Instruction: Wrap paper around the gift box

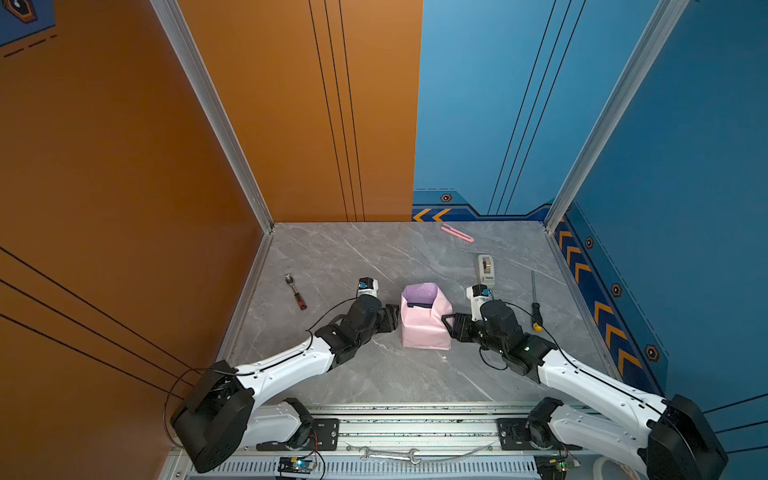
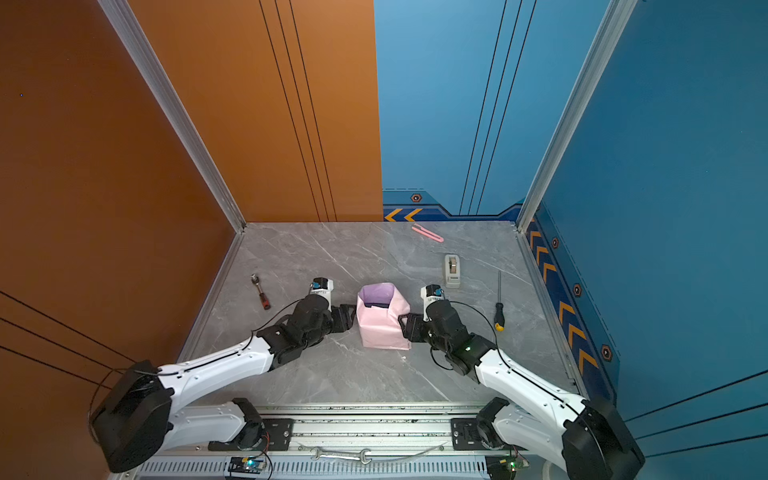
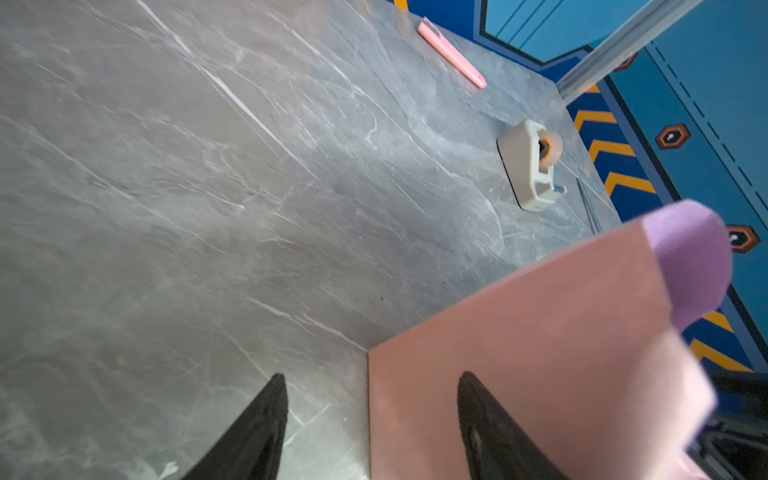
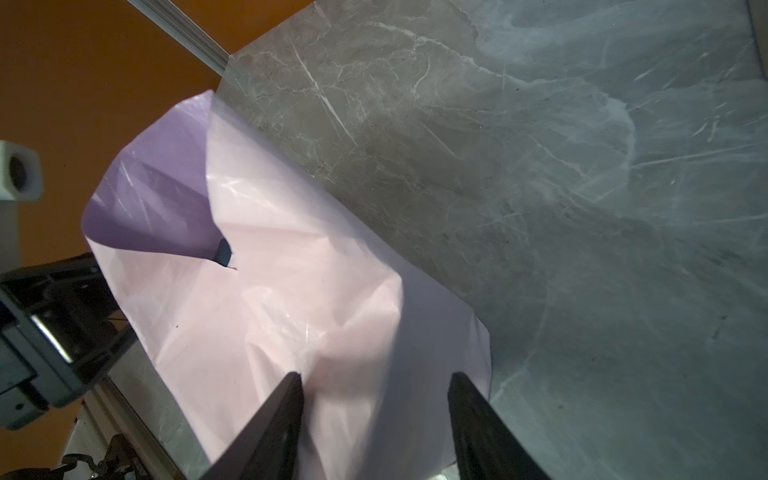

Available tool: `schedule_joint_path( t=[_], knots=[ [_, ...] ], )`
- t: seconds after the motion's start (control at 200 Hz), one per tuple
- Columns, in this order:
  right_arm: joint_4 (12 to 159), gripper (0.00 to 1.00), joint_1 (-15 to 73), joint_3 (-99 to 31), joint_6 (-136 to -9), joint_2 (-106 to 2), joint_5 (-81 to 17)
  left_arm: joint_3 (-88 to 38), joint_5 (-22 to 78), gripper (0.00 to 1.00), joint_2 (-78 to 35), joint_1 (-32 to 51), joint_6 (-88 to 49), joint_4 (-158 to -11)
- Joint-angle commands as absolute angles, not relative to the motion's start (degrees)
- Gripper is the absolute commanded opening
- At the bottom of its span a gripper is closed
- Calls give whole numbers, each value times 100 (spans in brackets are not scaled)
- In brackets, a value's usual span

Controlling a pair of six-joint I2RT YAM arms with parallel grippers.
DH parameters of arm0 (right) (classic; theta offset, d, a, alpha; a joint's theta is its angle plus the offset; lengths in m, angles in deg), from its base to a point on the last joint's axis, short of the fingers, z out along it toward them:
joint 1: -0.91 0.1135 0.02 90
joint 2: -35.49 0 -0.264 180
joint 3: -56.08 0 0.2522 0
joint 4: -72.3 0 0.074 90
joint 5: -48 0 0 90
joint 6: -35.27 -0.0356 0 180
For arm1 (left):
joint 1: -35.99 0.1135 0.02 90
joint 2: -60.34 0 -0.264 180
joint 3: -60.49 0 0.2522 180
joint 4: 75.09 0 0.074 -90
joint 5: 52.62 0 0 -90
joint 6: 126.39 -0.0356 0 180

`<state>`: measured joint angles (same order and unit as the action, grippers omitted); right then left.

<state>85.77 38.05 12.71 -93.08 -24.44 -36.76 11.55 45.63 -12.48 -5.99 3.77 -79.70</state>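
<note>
Paper (image 1: 424, 328) sits right between the two grippers, doesn't it? Are they holding it?

No. The left gripper (image 3: 372, 376) has its jaws apart, one finger over the pink face and one off its edge, above the table (image 3: 208, 208). The right gripper (image 4: 374, 374) is spread too, nosed up to the opposite side. Whether it actually presses, I can't quite tell.

And the gift box (image 1: 419, 305)?

Inside the wrap, a dark sliver at the open far end, with lilac lining around it.

What now?

I'd push both sides in together, creasing along the box edges so it doesn't skid. The tape dispenser (image 1: 486, 270) stands just beyond the right gripper, handy. A screwdriver (image 1: 536, 311) lies outside it, a red-handled tool (image 1: 296, 291) outside the left one, and the pink cutter (image 1: 457, 232) far beyond. Nothing blocks either, I'd say.
</note>
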Motion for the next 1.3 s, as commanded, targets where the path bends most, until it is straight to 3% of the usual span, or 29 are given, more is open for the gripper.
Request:
schedule_joint_path(
  t=[0.0, 0.386, 0.951, 1.297],
  knots=[
    [9483, 58, 3804, 1427, -9037, -2689, -3572, 937, 3986, 65, -1479, -691, 325, -7251],
    [9525, 58, 3610, 1422, -8813, -2814, -3039, 973, 2922, 63, -1765, -298, -155, -6630],
    [9582, 58, 3326, 1417, -8703, -2735, -2678, 583, 2322, 62, -1984, -163, -661, -7018],
    [9594, 58, 3020, 1354, -8541, -2949, -1998, -283, 857, 53, -2802, 281, -1856, -7865]
  ],
)
